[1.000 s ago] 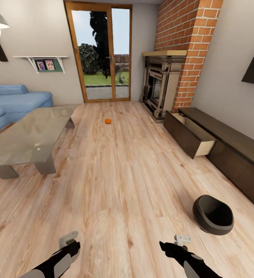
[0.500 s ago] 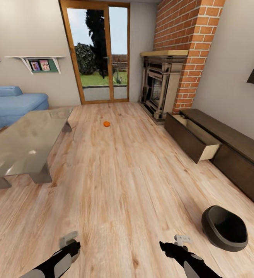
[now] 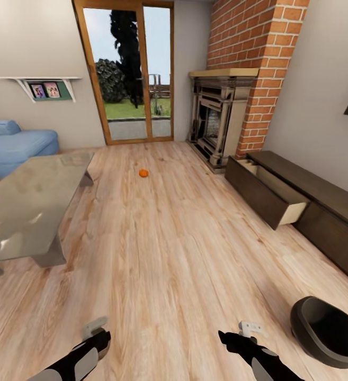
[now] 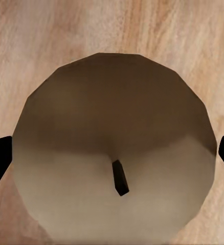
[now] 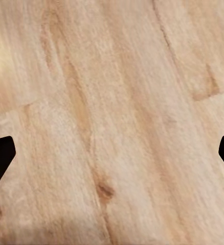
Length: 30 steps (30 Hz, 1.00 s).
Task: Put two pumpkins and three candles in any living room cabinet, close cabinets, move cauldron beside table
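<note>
A candle [image 4: 112, 117], olive-beige with a dark wick, sits between the fingers of my left gripper [image 4: 112, 161], touching both, with floor behind it. That left gripper [image 3: 96, 334] hangs low over the floor. My right gripper [image 3: 236, 334] is open, and the right wrist view has bare boards between its fingers [image 5: 0, 158]. One orange pumpkin [image 3: 143, 173] lies on the floor far ahead, near the glass door. The black cauldron [image 3: 327, 330] stands on the floor at the near right. The dark-brown cabinet [image 3: 322, 196] runs along the right wall with one drawer [image 3: 269, 193] pulled out.
A glass coffee table [image 3: 28, 206] stands at the left, with a blue sofa [image 3: 15, 145] behind it. A brick chimney with a fireplace [image 3: 216, 124] is at the far right. Wooden floor stretches between the table and the cabinet.
The whole head view has shifted: the table and sofa slid left, the cauldron moved lower and right in the picture. Both arms hold the same pose.
</note>
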### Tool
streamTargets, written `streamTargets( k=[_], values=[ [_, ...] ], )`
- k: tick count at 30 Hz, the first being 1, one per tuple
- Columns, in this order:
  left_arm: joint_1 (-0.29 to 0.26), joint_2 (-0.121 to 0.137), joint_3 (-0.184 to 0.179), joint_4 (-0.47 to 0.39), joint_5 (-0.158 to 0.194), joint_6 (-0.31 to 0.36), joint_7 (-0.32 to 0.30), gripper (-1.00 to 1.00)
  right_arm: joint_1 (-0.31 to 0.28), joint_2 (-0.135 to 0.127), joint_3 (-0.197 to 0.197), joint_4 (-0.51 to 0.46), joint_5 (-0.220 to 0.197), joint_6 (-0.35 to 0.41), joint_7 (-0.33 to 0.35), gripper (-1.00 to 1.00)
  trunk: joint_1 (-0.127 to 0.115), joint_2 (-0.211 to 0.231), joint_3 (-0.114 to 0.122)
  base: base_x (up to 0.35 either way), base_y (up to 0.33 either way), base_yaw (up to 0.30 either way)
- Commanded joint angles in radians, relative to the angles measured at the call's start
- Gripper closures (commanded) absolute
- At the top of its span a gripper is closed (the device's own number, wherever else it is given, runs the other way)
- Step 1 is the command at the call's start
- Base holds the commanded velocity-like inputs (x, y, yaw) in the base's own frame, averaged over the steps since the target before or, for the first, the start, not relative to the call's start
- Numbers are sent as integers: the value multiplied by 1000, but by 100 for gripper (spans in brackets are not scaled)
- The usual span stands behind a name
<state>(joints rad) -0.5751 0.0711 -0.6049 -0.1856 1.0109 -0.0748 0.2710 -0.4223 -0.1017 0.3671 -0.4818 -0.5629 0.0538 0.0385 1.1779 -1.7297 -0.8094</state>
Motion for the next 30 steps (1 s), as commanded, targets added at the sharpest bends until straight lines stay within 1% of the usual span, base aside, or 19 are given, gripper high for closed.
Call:
streamTargets(
  k=[1,30],
  values=[
    [0,0,-9,-2,8,-3,4,100,-1,-1,4,-1,-6,4,0,-100,0,0,-1,301,152,-209],
    [0,-4,-10,-3,8,-3,4,100,0,0,4,-1,-6,3,1,-100,0,0,-1,312,115,-273]
  ],
)
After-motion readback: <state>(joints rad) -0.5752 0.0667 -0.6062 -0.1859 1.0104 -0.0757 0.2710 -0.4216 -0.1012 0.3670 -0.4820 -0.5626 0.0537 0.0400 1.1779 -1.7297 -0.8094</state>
